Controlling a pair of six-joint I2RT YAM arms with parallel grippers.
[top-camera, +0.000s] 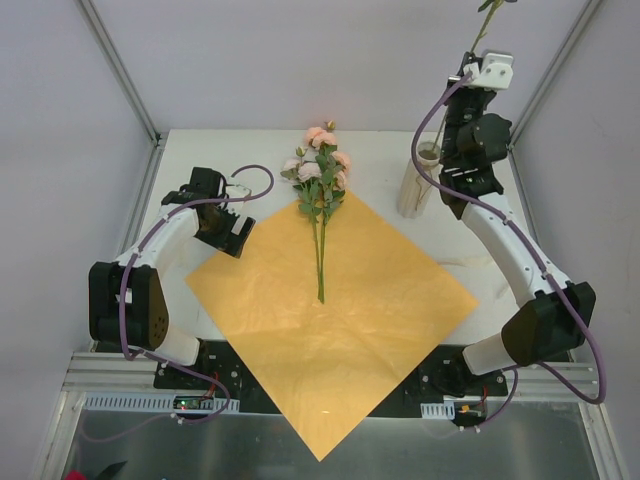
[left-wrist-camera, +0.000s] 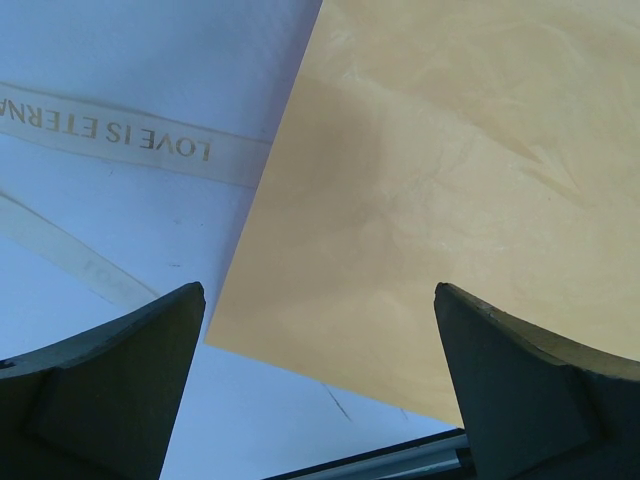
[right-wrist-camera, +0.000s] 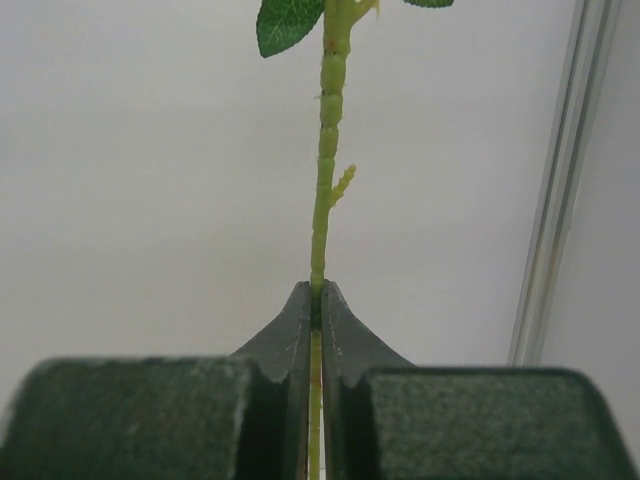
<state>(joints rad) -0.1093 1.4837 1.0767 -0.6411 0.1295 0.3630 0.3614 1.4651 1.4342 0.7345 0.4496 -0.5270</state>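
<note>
Flower stem (top-camera: 484, 27), green, single, artificial by the look of it.

Top external: held high above the far right corner of the table (top-camera: 385, 150), over the pale vase (top-camera: 415, 185). The right gripper (top-camera: 468, 64) has it low on the stalk. The right arm is stretched tall, wrist pointing up. The left arm is folded low, and the left gripper (top-camera: 234, 236) is at the left corner of the yellow wrapping paper (top-camera: 330, 320). A pink bouquet (top-camera: 320, 170) lies on the paper's far corner.

Left wrist: left gripper (left-wrist-camera: 320, 300) spread wide and holding nothing. It is above the wrapping paper (left-wrist-camera: 450, 180) edge, beside a printed ribbon (left-wrist-camera: 150, 140); it is not touching the paper.

Right wrist: right gripper (right-wrist-camera: 316, 296) pinched fully onto the flower stem (right-wrist-camera: 322, 200). The stalk runs upright between the pads, with a leaf (right-wrist-camera: 285, 22) above.

Handling, judged: very light, thin and springy. It is likely to swivel or slip in a narrow pinch and may kink if squeezed hard. Best taken on the bare lower stalk, clear of leaves and nubs.
</note>
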